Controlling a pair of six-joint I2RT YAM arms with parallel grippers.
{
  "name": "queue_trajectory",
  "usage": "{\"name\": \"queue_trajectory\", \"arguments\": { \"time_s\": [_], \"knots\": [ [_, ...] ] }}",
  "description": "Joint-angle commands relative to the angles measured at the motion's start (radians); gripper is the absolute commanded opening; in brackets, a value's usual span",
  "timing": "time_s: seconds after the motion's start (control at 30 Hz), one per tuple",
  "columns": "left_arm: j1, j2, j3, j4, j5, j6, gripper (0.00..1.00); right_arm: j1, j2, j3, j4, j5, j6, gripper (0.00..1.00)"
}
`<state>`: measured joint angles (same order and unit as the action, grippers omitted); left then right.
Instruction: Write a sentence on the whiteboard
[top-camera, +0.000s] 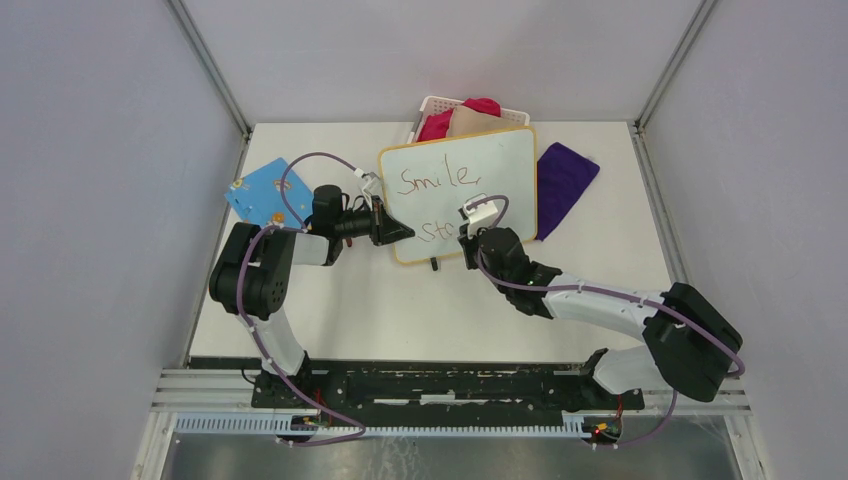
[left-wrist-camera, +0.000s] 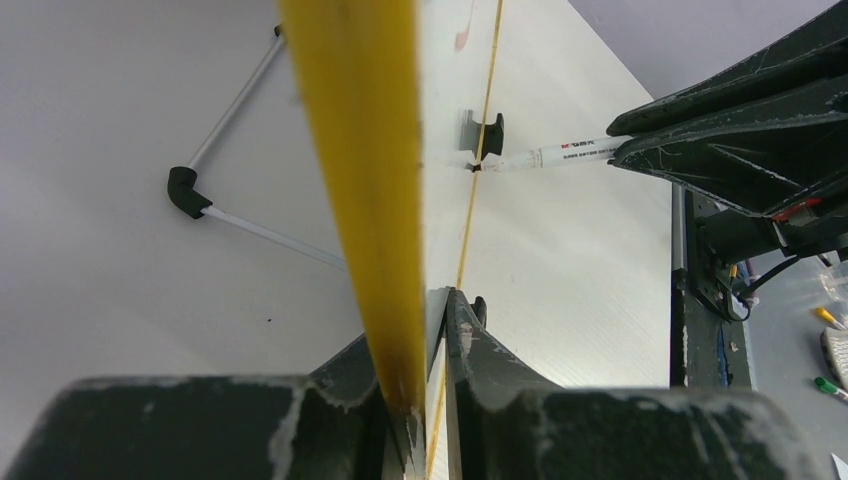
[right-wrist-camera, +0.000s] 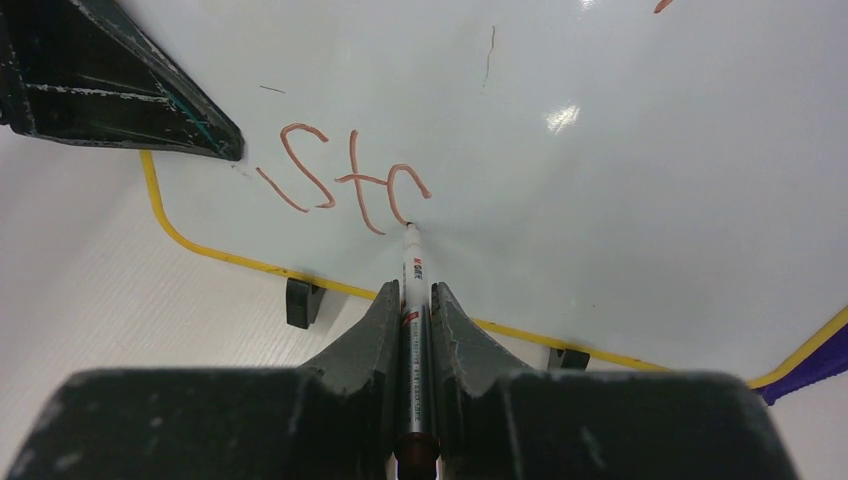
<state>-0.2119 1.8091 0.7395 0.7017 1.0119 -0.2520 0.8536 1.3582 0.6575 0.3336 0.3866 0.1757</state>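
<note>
**Top view.** Shows the rectangular whiteboard (top-camera: 500, 165) with thin yellow-orange rim, lying slightly askew at the far middle of the white bench (top-camera: 400, 310) and overlapping a white mesh basket (top-camera: 428, 104) of red and beige cloth. Bears the red handwritten sentence (top-camera: 437, 180), still partial: "Smile," on the upper line and only "Stc" below, with the last stroke partly covered by the right arm. Flanked by a folded purple cloth (top-camera: 566, 180) against the right rim and, well apart on the left, by a blue board (top-camera: 262, 190) crossed by the left arm's cable.

**Left wrist view.** Shows the left jaws pressed onto the rim near the board's near left corner, one finger on each face. Gives the board almost edge-on, so leaves the writing unreadable apart from one red stroke cut off at the top.

**Right wrist view.** Shows the right jaws pinching a slim white marker pen (right-wrist-camera: 411, 268), tip touching the board at the end of the third letter. Blurs the barrel's rear end. Includes small black feet (right-wrist-camera: 302, 302) under the near rim, and crops the left jaws at the upper left.
</note>
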Motion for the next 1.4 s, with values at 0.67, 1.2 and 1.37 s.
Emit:
{"name": "queue_trajectory", "arguments": {
  "time_s": [0.67, 1.2, 1.37],
  "knots": [
    [-0.035, 0.044, -0.017, -0.166, -0.122, 0.089, 0.02, -0.018, 0.004, 0.105, 0.003, 0.052, -0.04, 0.0],
    [-0.035, 0.043, -0.018, -0.166, -0.122, 0.089, 0.02, -0.018, -0.02, 0.014, 0.02, 0.032, -0.021, 0.0],
    [-0.037, 0.043, -0.017, -0.166, -0.122, 0.089, 0.02, -0.018, -0.031, -0.007, 0.023, 0.029, -0.017, 0.0]
  ]
}}
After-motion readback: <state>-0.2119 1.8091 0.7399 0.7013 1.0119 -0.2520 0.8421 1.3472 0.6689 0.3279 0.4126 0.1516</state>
